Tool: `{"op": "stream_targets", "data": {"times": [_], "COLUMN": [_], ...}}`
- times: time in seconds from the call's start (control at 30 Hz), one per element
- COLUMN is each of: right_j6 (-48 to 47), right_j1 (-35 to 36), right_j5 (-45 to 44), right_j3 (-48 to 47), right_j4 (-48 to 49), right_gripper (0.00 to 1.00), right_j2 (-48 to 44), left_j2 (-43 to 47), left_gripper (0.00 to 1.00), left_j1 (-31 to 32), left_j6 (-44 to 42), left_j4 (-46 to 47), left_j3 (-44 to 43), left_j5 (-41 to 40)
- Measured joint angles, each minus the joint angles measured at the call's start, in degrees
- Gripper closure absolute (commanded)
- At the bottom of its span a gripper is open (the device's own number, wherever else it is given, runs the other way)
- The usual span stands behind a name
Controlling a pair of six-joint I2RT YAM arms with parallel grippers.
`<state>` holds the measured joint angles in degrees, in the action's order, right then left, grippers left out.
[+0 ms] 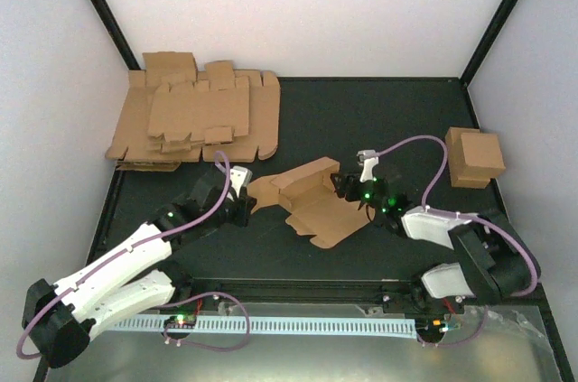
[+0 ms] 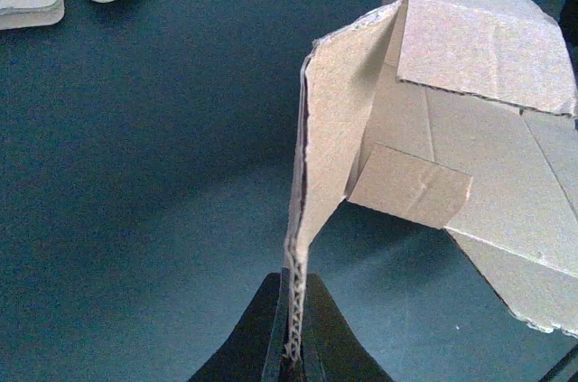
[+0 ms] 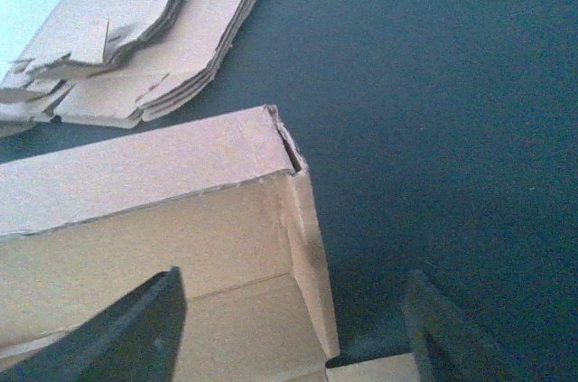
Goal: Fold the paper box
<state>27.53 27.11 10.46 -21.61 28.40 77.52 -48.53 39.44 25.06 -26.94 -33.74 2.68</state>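
One paper box (image 1: 312, 206) — half folded — was seen mid-way across the table (image 1: 379, 120), with one pile of flat blanks (image 1: 194, 120) at the far left and two finished boxes (image 1: 476, 156) at the right. A flap of it was pinched in the closed left gripper (image 2: 292, 328); the right gripper (image 3: 293, 287) was spread wide astride a corner wall, nothing gripped.

Wht/blk arms (image 1: 117, 265), purple cables (image 1: 417, 140), grn LEDs (image 1: 368, 194), blk fingers (image 3: 135, 332)
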Motion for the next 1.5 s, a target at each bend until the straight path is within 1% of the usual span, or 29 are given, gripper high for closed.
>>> {"op": "stream_targets", "data": {"times": [0.17, 0.33, 0.43, 0.53, 0.6, 0.67, 0.7, 1.2, 1.5], "right_j6": [-1.1, -1.8, -1.8, -1.8, -1.8, -1.8, -1.7, -1.9, -2.1], "right_j1": [-0.5, -0.5, -0.5, -0.5, -0.5, -0.5, -0.5, -0.6, -0.6], "right_j5": [3.7, 5.5, 5.5, 5.1, 4.9, 5.0, 5.0, 5.1, 5.1], "right_j3": [-1.5, -1.6, -2.1, -2.1, -2.1, -2.2, -2.3, -4.4, -6.9], "right_j4": [1.7, 5.1, 7.0, 10.0, 12.2, 14.1, 14.7, 18.1, 17.2], "right_gripper": [0.42, 0.43, 0.45, 0.46, 0.5, 0.57, 0.58, 0.58, 0.75], "right_j2": [5.3, 9.5, 11.6, 13.3, 14.4, 15.9, 16.7, 21.3, 23.1], "left_j2": [-0.3, -0.3, -0.3, -0.3, -0.3, -0.4, -0.5, -1.1, -1.5], "left_gripper": [0.98, 0.99, 0.99, 0.99, 0.98, 0.98, 0.98, 0.99, 0.98], "left_j1": [-0.1, -0.4, -0.5, -0.5, -0.6, -0.8, -0.9, -1.9, -2.6], "left_j6": [0.0, 0.0, 0.0, 0.0, 0.0, 0.0, 0.0, 0.0, 0.0], "left_j4": [0.0, 0.0, 0.0, 0.0, 0.0, 0.0, 0.0, 0.0, 0.0], "left_j3": [0.0, -0.1, -0.1, -0.1, -0.1, -0.1, -0.1, -0.2, -0.2], "left_j5": [0.3, 0.3, 0.3, 0.3, 0.4, 0.4, 0.4, 1.2, 2.0]}}
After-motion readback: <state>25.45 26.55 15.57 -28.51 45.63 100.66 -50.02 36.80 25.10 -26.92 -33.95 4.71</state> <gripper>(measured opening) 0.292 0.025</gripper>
